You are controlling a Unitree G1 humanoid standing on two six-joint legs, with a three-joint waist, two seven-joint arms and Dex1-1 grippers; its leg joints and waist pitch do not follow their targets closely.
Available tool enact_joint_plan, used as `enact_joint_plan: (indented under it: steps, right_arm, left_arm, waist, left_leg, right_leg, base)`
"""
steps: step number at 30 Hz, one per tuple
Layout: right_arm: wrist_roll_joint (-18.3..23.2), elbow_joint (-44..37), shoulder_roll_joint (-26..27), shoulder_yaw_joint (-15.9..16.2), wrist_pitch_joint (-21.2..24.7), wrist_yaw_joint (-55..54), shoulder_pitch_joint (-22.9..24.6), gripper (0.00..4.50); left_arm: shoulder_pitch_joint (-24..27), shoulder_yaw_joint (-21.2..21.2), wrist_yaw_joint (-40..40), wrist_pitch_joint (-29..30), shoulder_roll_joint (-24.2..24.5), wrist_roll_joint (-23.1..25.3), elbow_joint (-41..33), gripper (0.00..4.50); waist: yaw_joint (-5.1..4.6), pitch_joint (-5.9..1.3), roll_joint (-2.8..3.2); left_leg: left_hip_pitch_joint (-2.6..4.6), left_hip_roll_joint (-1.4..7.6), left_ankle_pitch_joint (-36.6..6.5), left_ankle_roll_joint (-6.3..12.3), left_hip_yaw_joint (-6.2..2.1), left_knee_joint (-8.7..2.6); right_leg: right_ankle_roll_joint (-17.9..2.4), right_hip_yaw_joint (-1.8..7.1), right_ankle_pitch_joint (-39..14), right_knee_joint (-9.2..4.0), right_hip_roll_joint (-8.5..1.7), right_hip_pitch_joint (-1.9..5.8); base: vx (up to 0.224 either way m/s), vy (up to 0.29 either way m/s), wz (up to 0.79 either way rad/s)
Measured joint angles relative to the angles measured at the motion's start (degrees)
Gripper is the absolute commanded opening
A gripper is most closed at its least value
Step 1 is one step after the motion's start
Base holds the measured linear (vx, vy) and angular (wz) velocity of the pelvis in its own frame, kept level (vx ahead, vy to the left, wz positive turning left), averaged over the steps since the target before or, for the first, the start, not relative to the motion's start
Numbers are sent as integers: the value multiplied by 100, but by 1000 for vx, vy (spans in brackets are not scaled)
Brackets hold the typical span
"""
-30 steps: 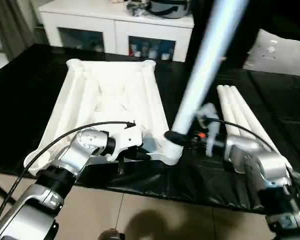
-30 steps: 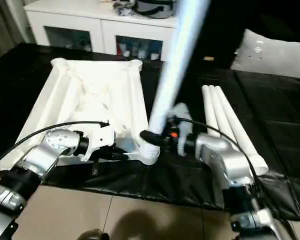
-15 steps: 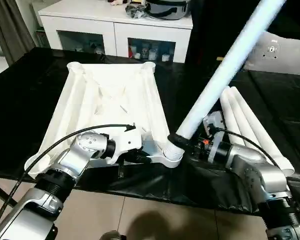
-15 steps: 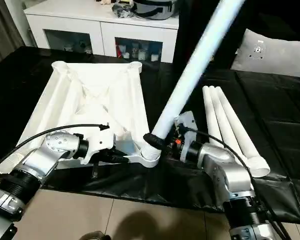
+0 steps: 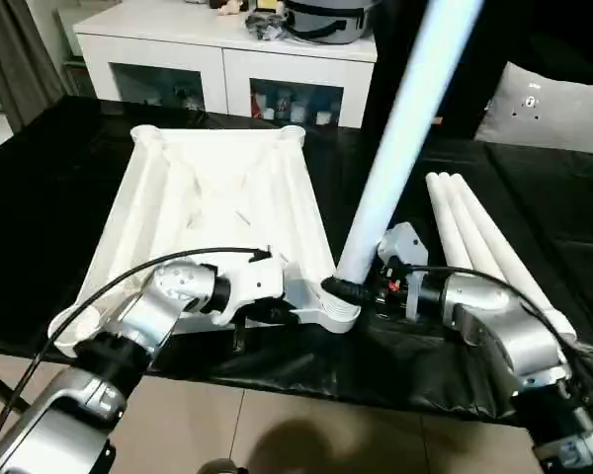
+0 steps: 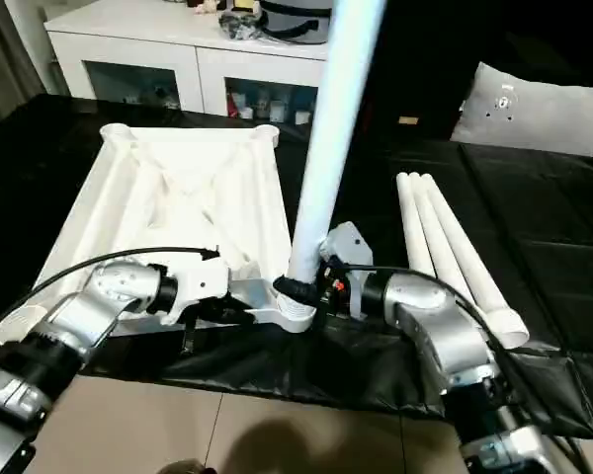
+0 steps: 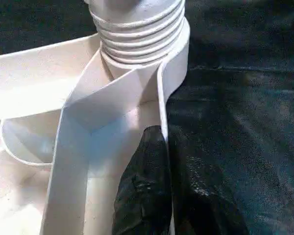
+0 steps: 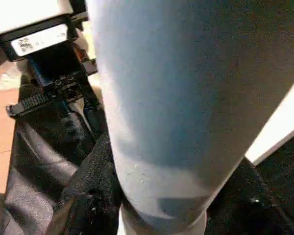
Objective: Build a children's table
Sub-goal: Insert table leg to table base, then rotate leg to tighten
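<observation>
While the top point(image 5: 217, 212) lies ribbed side up on the black table point(image 5: 49, 188), its near right corner socket point(image 5: 338, 308) holds the foot of one leg point(image 5: 400, 158), which rises steeply from the socket and leans a little to the right as it runs out of the head pictures. The right gripper point(image 5: 361, 292) has that leg clasped just above the socket, its black fingers point(image 8: 95, 196) wrapped around the tube's lower end (the jaws stand about half apart, filled by the tube). The left gripper point(image 7: 159, 188) is pinched closed on the top's thin rim wall right beside that socket, one finger on each face of the wall. The socket's ridged collar point(image 7: 137, 36) shows just past the fingertips in the left wrist view. Three more legs point(image 5: 484, 242) lie side by side on the black table to the right of the top, touching one another and well apart from the socket. A white cabinet point(image 5: 217, 49) stands behind the table. Compared with half a second ago, the held leg stands much nearer upright; then it slanted far over to the right. The top and the three loose legs lie as before.
</observation>
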Motion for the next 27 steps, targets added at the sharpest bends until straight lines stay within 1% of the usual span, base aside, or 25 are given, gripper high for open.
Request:
enact_joint_plan:
  steps: [5,8,11,16,19,21,23,24,27]
  right_arm:
    - [4,289,1,53,5,351,-226,188]
    - [7,322,-5,93,43,475,-283,188]
    - [10,300,0,104,115,525,-316,188]
    - [10,173,36,102,323,467,-308,188]
    - [7,-164,133,76,641,163,-177,188]
    - [-7,-509,212,37,853,-168,8,188]
    - [-46,-809,318,-23,1077,-529,173,188]
    - [-76,-885,377,-50,1168,-679,198,188]
    - [-218,-1080,676,-254,1482,-1356,291,188]
  left_arm:
    - [-308,-53,-261,-95,-4,31,394,0]
    - [-432,-82,-358,-150,-5,54,539,0]
    - [-443,-60,-421,-124,9,46,544,0]
    - [-403,-39,-471,44,46,0,443,0]
    - [-160,125,-445,382,114,-87,76,0]
    - [88,260,-334,788,147,-152,-344,0]
    - [332,366,-159,1260,150,-169,-809,0]
    - [405,390,-76,1453,119,-172,-986,0]
    - [731,521,503,2364,-122,-168,-1707,0]
  waist:
    - [4,1,1]
    - [10,0,0]
    - [11,-6,-9]
    - [14,-10,-16]
    - [4,-11,-18]
    - [-1,-13,-21]
    - [-20,-13,-21]
    - [-41,-13,-21]
    - [-156,-12,-19]
  left_leg:
    - [2,0,0,1,1,-19]
    - [3,0,0,0,5,-36]
    - [2,0,0,0,23,-63]
    - [10,1,1,-1,24,-81]
    - [15,3,1,-1,24,-91]
    - [20,2,1,-1,26,-96]
    - [33,2,1,-2,30,-99]
    - [36,2,1,-2,31,-101]
    - [34,-4,1,-2,31,-109]
  right_leg:
    - [-1,0,1,6,1,-11]
    - [-3,3,2,12,2,-12]
    - [-15,14,9,19,2,-1]
    - [-17,14,11,24,4,-6]
    - [-16,14,10,23,5,-13]
    - [-14,17,9,21,6,-19]
    - [-11,21,7,20,6,-47]
    - [-10,21,6,17,6,-47]
    - [-8,24,5,9,7,-57]
  base:
    - [0,0,0]
    - [0,0,0]
    - [0,0,0]
    - [0,0,0]
    - [0,0,0]
    - [0,0,0]
    - [0,0,0]
    - [0,0,0]
    - [0,0,0]
